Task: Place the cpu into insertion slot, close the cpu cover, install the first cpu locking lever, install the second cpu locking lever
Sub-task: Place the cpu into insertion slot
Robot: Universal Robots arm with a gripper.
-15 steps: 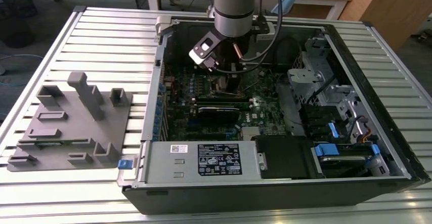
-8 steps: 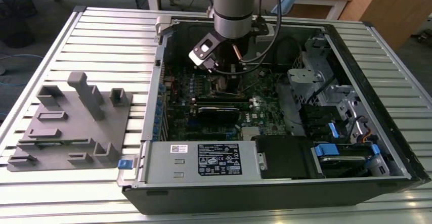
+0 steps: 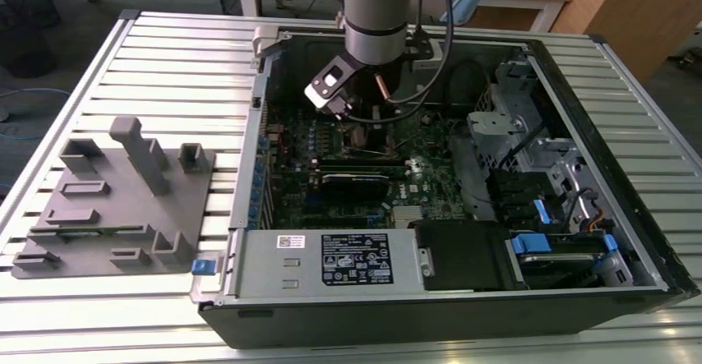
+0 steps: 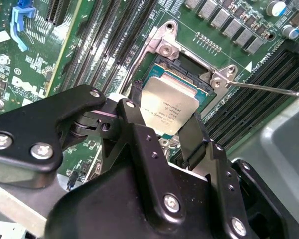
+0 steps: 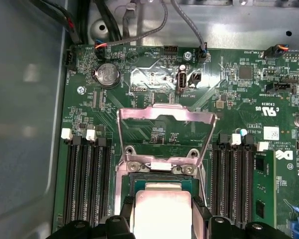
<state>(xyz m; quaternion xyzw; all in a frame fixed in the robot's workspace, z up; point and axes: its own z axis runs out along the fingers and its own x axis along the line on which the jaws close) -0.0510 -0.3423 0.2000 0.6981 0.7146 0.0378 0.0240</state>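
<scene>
gripper [image 4: 165, 127] closest in the second wrist view: you have it clamped on the cpu [image 4: 170, 105], tilted just over the slot [image 4: 197, 74], seemingly not seated yet. first wrist view: the cover [image 5: 134, 114] stands raised, so closing it and both levers are left. exterior view: your arm [image 3: 373, 11] reaches straight down into the case [image 3: 461, 315].

The arm [image 3: 379, 15] is seen as a silver-grey cylinder with a light-blue band, and black cables [image 3: 448, 35] are run alongside it. The gripper [image 4: 164, 117] is built of matte black links and 2 black fingers [image 4: 192, 139], fastened with silver screws [image 4: 171, 201].
</scene>
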